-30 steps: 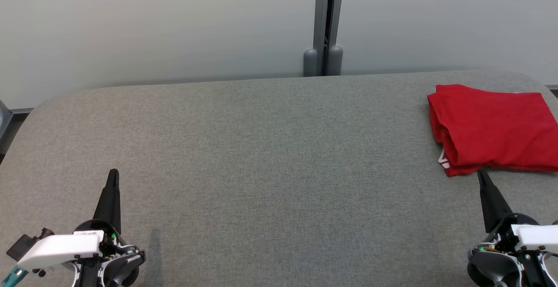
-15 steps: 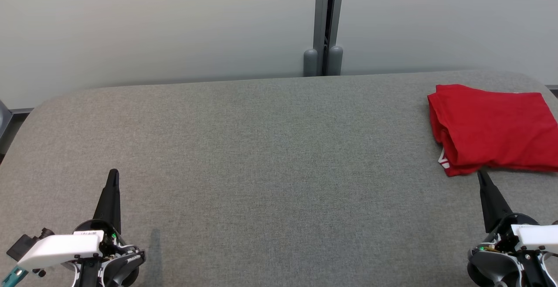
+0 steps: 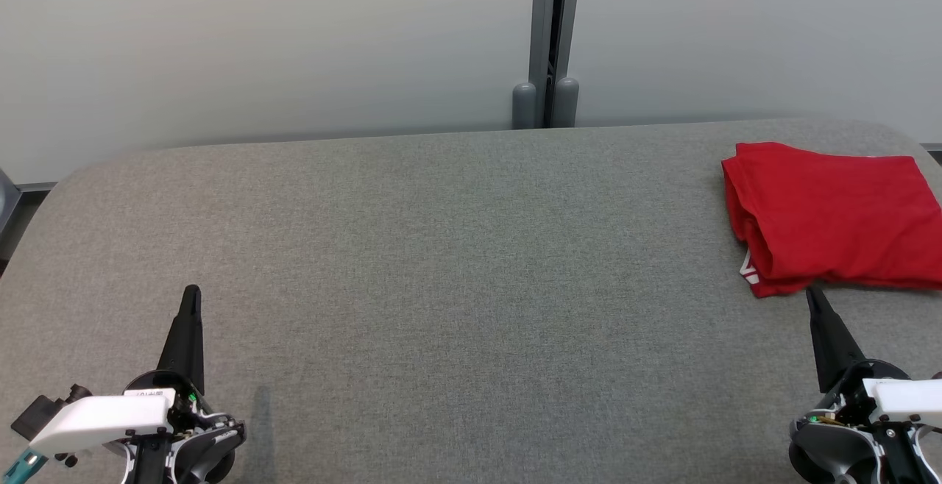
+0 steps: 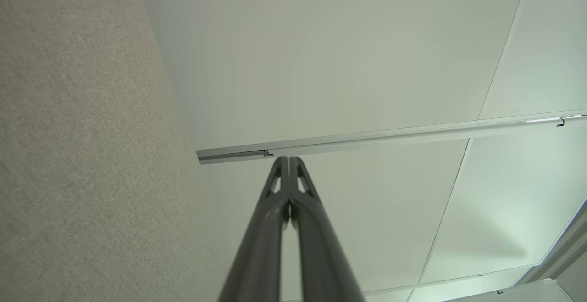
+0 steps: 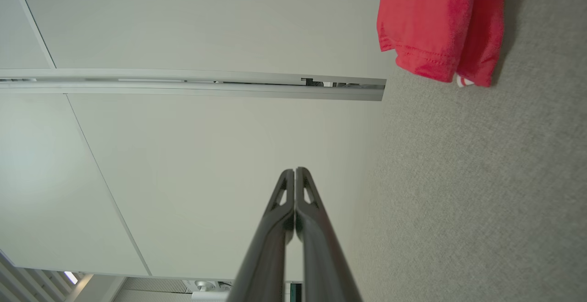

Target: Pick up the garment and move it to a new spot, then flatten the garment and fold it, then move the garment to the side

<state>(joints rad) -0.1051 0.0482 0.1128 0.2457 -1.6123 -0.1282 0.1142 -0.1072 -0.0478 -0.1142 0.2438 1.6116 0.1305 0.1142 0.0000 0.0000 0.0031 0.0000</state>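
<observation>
Nearest to the robot there are two pincers: the left pincer (image 3: 191,291) at the lower left and the right pincer (image 3: 812,293) at the lower right. Each has two long dark fingers pressed fully together, with nothing between them, as both wrist views make plain. Their white and black bodies are cut off by the bottom edge.

Under them is one grey fabric-covered worktop (image 3: 471,248); its near edge is out of the picture.

Further away, at the far right of the worktop, lies one red folded cloth garment (image 3: 831,212), near the tip of the right pincer but apart from it. Its right side is cut off, and a small white mark at its near left corner is too small to read.

Behind stands a pale wall (image 3: 257,43) with one dark vertical metal post (image 3: 556,20) and two grey rounded caps (image 3: 524,105) at its foot.
</observation>
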